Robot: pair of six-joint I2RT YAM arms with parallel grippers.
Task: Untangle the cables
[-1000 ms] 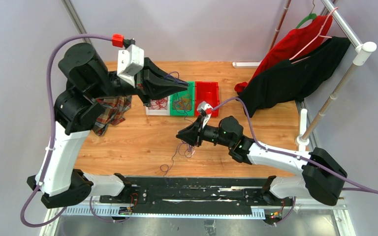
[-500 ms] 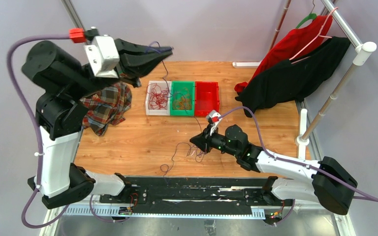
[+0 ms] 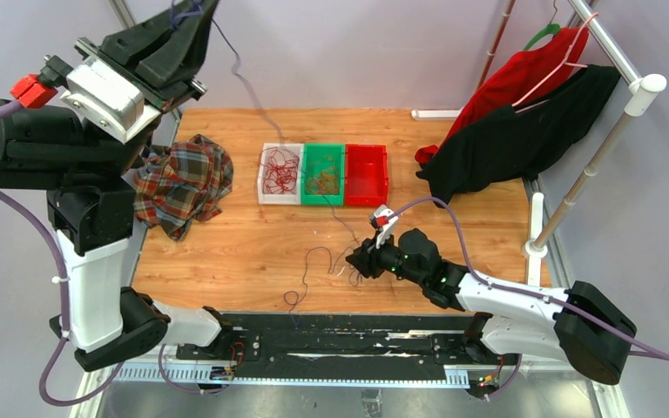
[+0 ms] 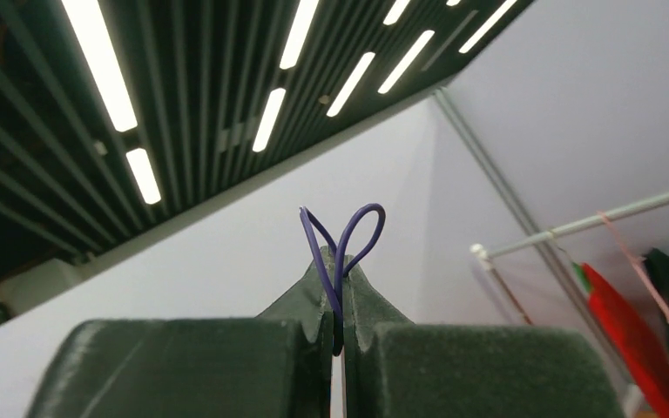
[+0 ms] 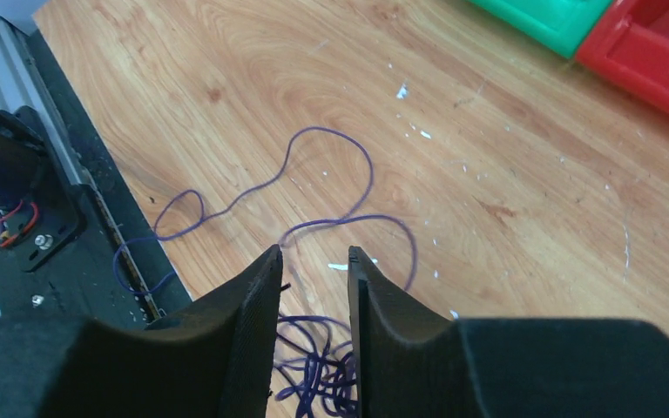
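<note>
Up high, our left claw (image 4: 338,298) is clamped tight on a purple cable (image 4: 337,277), and a short loop of it pokes out above the fingertips. From there we follow the strand as it slants down over the bins toward the front of the desk (image 3: 226,252). Our right claw (image 5: 314,254) sits low there with its jaws a little apart and nothing between them. A purple tangle (image 5: 314,376) lies on the wood just beneath it, with loose curls trailing away.

At the back of the desk we see three bins side by side. The white bin (image 3: 263,178) holds red cables (image 3: 280,171), the green bin (image 3: 306,178) holds orange cables (image 3: 323,181), and the red bin (image 3: 367,174) stands next to the green one. A plaid cloth (image 3: 183,183) lies to their left.

Our left arm (image 3: 96,261) stands upright with its wrist tipped up above the far left corner. Our right arm (image 3: 505,292) stretches low from its base toward the middle.
</note>
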